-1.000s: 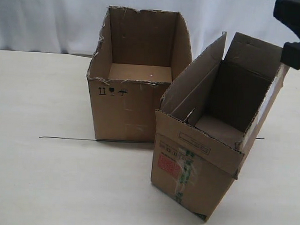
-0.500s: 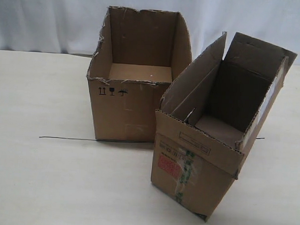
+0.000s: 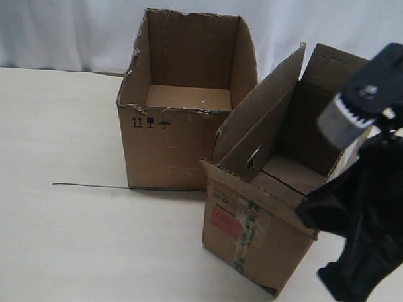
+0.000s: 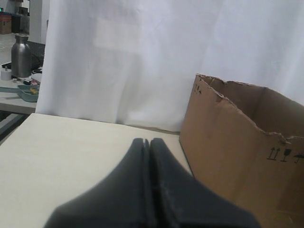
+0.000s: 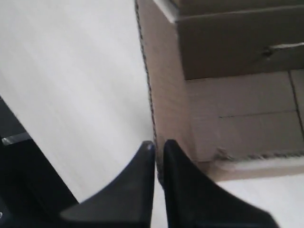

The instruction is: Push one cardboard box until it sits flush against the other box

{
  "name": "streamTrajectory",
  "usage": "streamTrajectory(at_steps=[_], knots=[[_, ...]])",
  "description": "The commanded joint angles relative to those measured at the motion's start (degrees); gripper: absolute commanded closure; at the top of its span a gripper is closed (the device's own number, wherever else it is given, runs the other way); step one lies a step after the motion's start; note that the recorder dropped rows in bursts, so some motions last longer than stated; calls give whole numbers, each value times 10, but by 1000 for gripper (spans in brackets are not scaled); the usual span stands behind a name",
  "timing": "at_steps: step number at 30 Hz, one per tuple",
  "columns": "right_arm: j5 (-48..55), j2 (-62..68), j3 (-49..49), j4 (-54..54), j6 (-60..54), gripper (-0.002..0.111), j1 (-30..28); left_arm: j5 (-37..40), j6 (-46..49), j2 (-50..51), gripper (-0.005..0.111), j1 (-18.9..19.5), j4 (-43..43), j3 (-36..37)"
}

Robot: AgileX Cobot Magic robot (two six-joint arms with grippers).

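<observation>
So the right gripper (image 5: 158, 145), pinched shut and empty, sits at the outer side of the cardboard box (image 3: 278, 243), likely to push it against the other box (image 3: 165, 150).

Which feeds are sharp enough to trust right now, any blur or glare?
Exterior view: the cardboard box and the other box are sharp and evenly lit, no glare; only the right arm is blurred. Left wrist view: the other box's symbols read clearly, the left gripper is slightly soft. Right wrist view: soft throughout, cardboard edges smeared.
</observation>
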Motion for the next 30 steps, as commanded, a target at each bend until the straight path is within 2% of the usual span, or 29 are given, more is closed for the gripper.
streamTrajectory(at_steps=[1,2,7,14,23,30], knots=[[-10,58,-37,2,-3,103,62,-10,-3,-2,107,-4,1,-3],[1,79,-54,-2,-3,103,77,-10,-3,-2,107,-4,1,-3],[42,118,-107,-19,-3,103,86,-10,-3,-2,107,-4,1,-3],[101,172,-109,-23,-3,103,86,-10,-3,-2,107,-4,11,-3],[131,200,-109,-185,77,103,86,-10,-3,-2,107,-4,11,-3],[131,200,-109,-242,92,103,86,-10,-3,-2,107,-4,11,-3]])
